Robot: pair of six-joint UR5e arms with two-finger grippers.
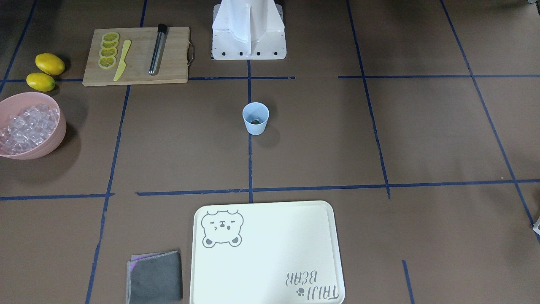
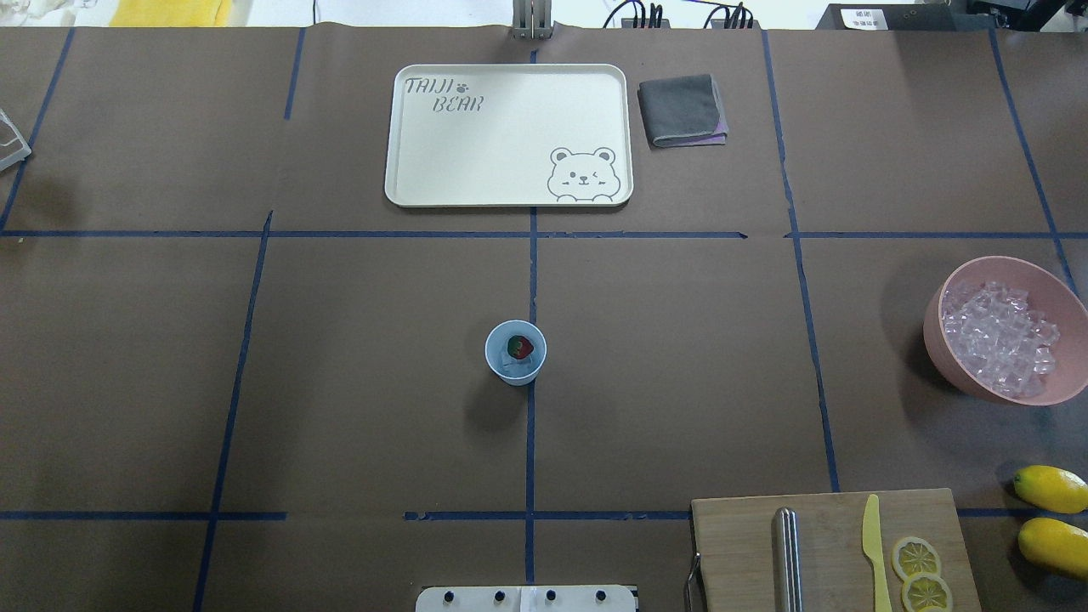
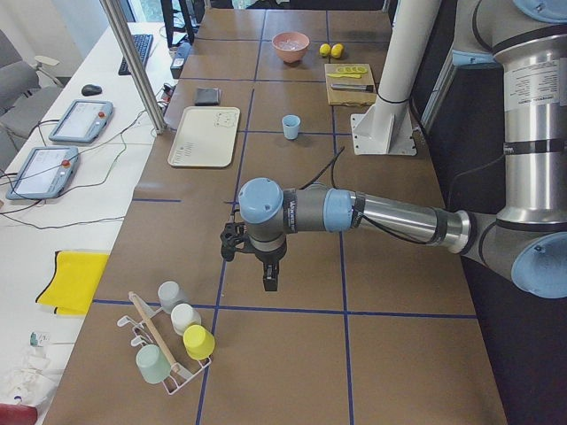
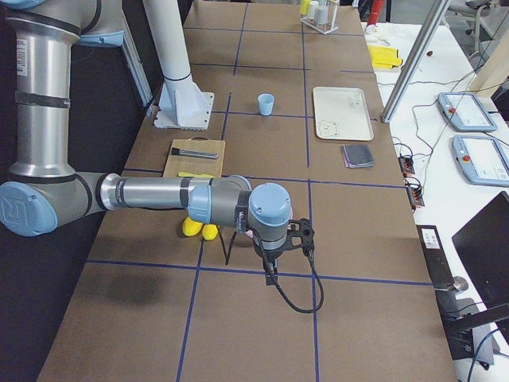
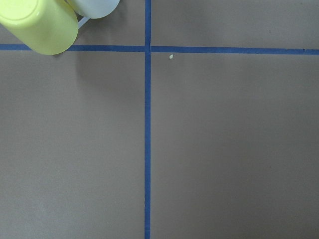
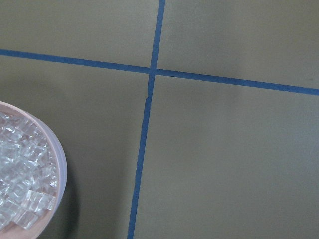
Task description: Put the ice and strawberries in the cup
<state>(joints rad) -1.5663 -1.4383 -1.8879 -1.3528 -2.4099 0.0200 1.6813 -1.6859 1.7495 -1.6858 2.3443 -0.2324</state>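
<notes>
The light-blue cup (image 2: 515, 367) stands upright at the table's middle, also seen in the front-facing view (image 1: 255, 126). Inside it lies a dark-red strawberry (image 2: 521, 346) on what looks like clear ice. More ice (image 2: 999, 336) fills the pink bowl (image 2: 1003, 261) at the robot's right. My left gripper (image 3: 268, 280) hangs over bare table far out on the robot's left, near a cup rack. My right gripper (image 4: 268, 274) hangs far out on the right, beyond the bowl. Neither wrist view shows fingers, so I cannot tell whether either is open or shut.
A wooden cutting board (image 2: 833, 552) carries lemon slices (image 2: 916, 558), a yellow knife (image 2: 874, 544) and a metal rod (image 2: 787, 557). Two lemons (image 2: 1052, 488) lie beside it. A cream tray (image 2: 510, 136) and grey cloth (image 2: 682, 109) sit at the far edge. A rack of cups (image 3: 173, 341) stands at the left end.
</notes>
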